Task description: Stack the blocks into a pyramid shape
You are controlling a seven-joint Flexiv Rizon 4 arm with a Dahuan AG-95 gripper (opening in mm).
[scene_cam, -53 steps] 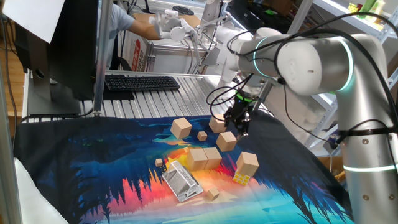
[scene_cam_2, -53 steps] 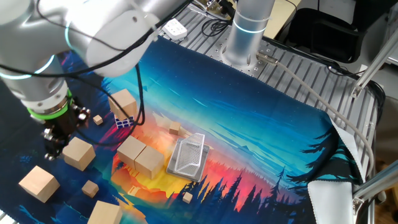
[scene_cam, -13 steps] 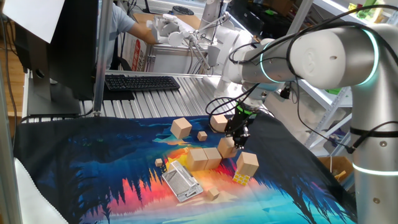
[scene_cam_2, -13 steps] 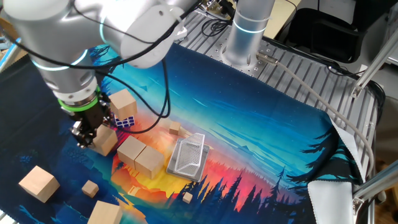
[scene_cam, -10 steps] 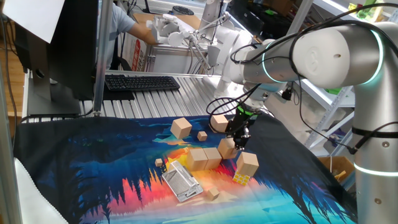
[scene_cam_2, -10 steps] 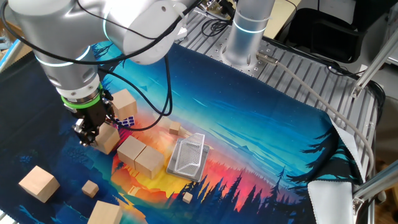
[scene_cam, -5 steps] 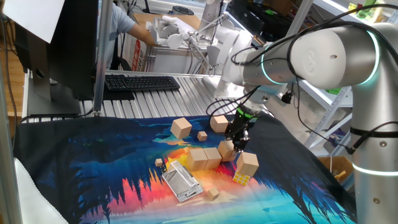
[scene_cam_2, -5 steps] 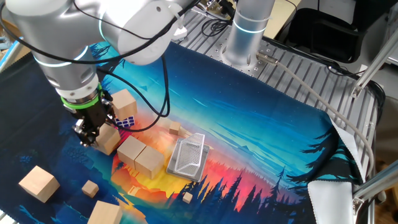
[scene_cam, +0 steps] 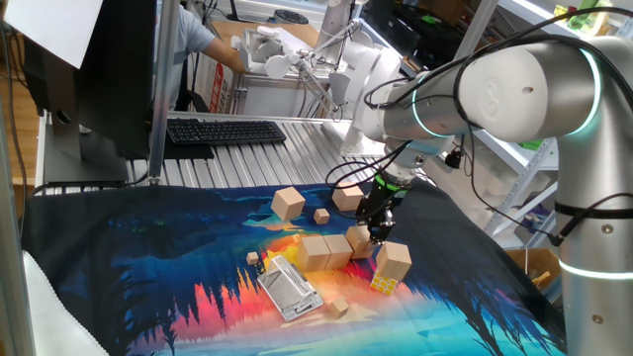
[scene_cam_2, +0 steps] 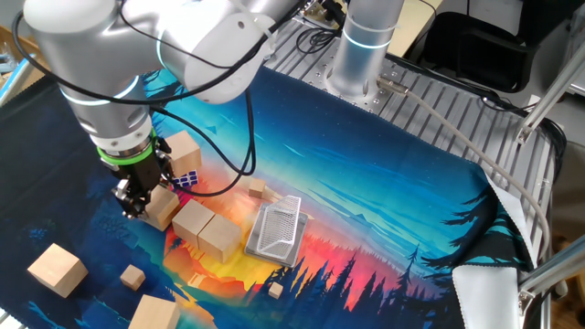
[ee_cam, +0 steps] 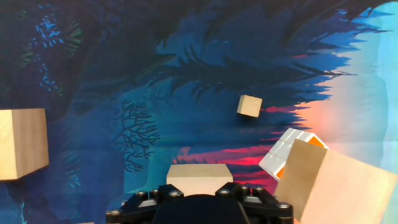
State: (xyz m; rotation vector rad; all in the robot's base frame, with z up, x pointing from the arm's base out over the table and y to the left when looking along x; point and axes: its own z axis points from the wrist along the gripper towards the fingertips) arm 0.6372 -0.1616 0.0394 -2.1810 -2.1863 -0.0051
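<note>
End effector (scene_cam_2: 139, 203) only partly hides its block (scene_cam_2: 163, 208) — fingertips seen.

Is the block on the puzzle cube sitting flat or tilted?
Flat: the block sits level on the puzzle cube, its top face even in both fixed views.

We see a robotics lab: a slatted aluminium bench (scene_cam: 297, 148) at centre, a keyboard (scene_cam: 226, 131) upper left, dangling cables (scene_cam_2: 475, 137), and metal framing (scene_cam: 163, 89).

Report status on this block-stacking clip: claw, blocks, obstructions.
Claw shut on one block, down at mat level beside the two-block row. Puzzle cube with a block on top sits close alongside.
</note>
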